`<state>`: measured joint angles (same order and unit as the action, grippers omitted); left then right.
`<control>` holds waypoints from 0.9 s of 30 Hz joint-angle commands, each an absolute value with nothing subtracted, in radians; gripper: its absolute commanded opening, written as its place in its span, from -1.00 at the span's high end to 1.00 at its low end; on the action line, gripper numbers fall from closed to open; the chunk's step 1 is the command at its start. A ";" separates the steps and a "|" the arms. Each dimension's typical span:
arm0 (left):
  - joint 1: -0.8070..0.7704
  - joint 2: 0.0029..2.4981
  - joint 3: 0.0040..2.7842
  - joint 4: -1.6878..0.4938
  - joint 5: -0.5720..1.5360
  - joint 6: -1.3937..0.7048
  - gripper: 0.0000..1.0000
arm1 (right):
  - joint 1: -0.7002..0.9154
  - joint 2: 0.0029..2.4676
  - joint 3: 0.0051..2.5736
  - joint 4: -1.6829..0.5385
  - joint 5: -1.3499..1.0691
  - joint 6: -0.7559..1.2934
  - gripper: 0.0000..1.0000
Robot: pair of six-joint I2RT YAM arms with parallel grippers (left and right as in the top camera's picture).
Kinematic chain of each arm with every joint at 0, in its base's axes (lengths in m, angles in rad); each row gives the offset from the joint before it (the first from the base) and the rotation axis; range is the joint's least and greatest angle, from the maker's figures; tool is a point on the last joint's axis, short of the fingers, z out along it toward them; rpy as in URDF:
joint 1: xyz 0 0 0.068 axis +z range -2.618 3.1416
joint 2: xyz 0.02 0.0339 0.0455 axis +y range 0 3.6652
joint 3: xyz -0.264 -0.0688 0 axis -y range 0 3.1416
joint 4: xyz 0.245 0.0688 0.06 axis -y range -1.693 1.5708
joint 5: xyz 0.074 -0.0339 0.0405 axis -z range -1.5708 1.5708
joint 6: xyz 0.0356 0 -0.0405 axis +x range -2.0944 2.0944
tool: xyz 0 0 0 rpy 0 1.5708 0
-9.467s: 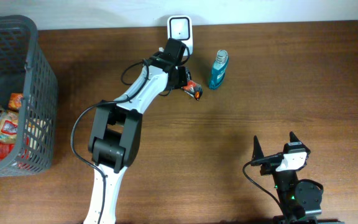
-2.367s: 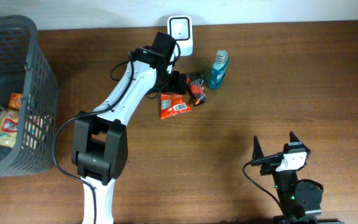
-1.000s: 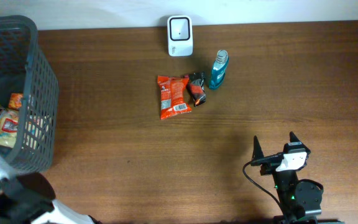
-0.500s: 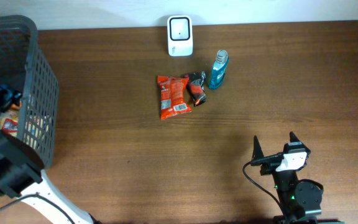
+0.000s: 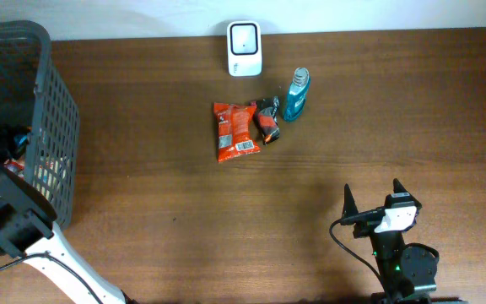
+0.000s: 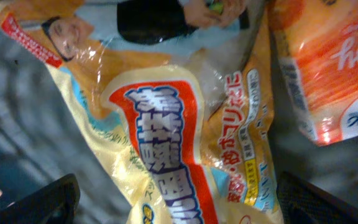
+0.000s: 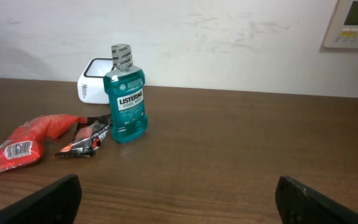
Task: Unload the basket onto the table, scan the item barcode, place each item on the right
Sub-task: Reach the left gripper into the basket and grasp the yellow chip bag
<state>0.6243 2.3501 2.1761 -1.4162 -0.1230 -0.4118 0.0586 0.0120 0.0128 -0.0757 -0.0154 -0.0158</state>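
Note:
The white barcode scanner [image 5: 245, 38] stands at the table's back edge. My left gripper [image 5: 15, 135] is down inside the grey basket [image 5: 57, 127], open. In the left wrist view its dark fingertips [image 6: 36, 202] stand wide on either side of a yellow packet [image 6: 179, 137] with red and blue print, close below, with nothing gripped. An orange packet [image 6: 328, 62] lies beside it. My right gripper [image 5: 371, 201] rests open near the front right, over bare wood.
A red packet [image 5: 234, 131] with its barcode up, a small dark packet [image 5: 267, 118] and a teal mouthwash bottle [image 5: 296, 95] sit together just in front of the scanner. The basket's tall mesh walls enclose my left gripper.
My left arm has swung from beside the scanner over the basket and dropped into it, close to the yellow packet. The red packet now lies by the scanner, and the right arm has not moved.

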 commanded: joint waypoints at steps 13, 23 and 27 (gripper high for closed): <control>0.630 2.362 1.994 -1.286 -0.098 -0.402 0.06 | 0.052 0.006 0.006 -0.080 -0.010 -0.019 -0.97; 0.632 2.358 2.077 -1.386 -0.080 -0.343 0.96 | 0.052 0.006 0.006 -0.080 -0.010 -0.019 -0.97; 0.632 2.354 2.293 -1.507 0.001 -0.343 0.97 | 0.052 0.006 0.006 -0.080 -0.010 -0.019 -0.97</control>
<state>0.6250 2.3520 2.1101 -1.4479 -0.0776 -0.3588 0.0586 0.0120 0.0128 -0.0757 -0.0151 -0.0158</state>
